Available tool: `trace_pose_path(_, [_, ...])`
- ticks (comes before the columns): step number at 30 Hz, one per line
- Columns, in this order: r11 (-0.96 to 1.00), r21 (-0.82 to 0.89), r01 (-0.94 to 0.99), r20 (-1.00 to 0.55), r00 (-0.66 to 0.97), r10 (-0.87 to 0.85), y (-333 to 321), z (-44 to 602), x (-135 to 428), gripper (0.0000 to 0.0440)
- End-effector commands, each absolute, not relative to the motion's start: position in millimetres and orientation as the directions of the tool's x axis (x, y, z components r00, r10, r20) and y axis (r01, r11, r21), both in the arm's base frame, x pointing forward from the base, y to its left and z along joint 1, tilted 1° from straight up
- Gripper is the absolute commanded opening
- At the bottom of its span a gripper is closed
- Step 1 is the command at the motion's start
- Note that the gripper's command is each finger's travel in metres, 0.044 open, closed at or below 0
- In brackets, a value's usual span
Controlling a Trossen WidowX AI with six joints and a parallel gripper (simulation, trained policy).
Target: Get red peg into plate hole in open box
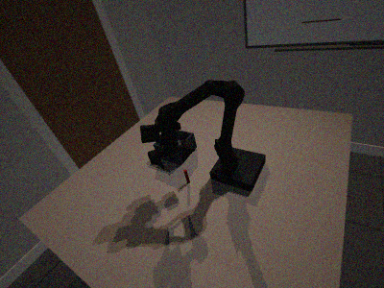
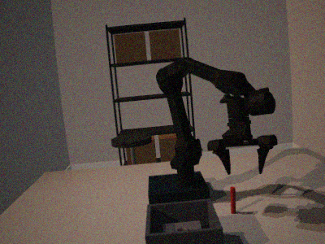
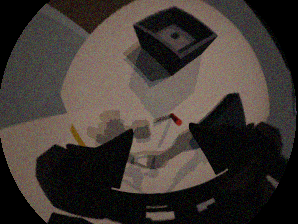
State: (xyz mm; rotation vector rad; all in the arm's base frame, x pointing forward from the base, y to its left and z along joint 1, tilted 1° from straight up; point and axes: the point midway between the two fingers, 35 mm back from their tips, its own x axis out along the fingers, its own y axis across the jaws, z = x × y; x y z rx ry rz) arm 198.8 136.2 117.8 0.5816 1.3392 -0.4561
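The red peg stands upright on the table, beside the box. My gripper is wide open and empty, fingers pointing down, above the height of the peg's top. In the wrist view the peg shows just beyond the gap between the fingertips, nearer the right one. The open dark box has a grey plate at its bottom; the plate's dark hole shows with nothing in it. In the top view the arm partly hides the box.
The arm's base stands on the table near the box. A yellow object shows at the left in the wrist view. Arm shadows fall across the table around the peg. A shelf rack stands behind.
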Motion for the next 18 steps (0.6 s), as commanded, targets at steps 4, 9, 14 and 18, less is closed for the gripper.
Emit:
trace_pose_path(4, [0.724, 0.051, 0.688, -0.994, 0.103, -0.028, 123.6, 89.8, 189.6, 0.0440])
trace_pose_path(9, [0.686, 0.032, 0.727, -0.996, 0.081, -0.040, 118.9, 66.6, 186.2, 0.0440])
trace_pose_path(14, [0.652, 0.042, 0.757, -0.996, 0.084, -0.034, 117.4, 43.2, 184.8, 0.0440])
trace_pose_path(18, [0.626, 0.056, 0.778, -0.995, 0.092, -0.024, 117.0, 27.4, 183.7, 0.0440])
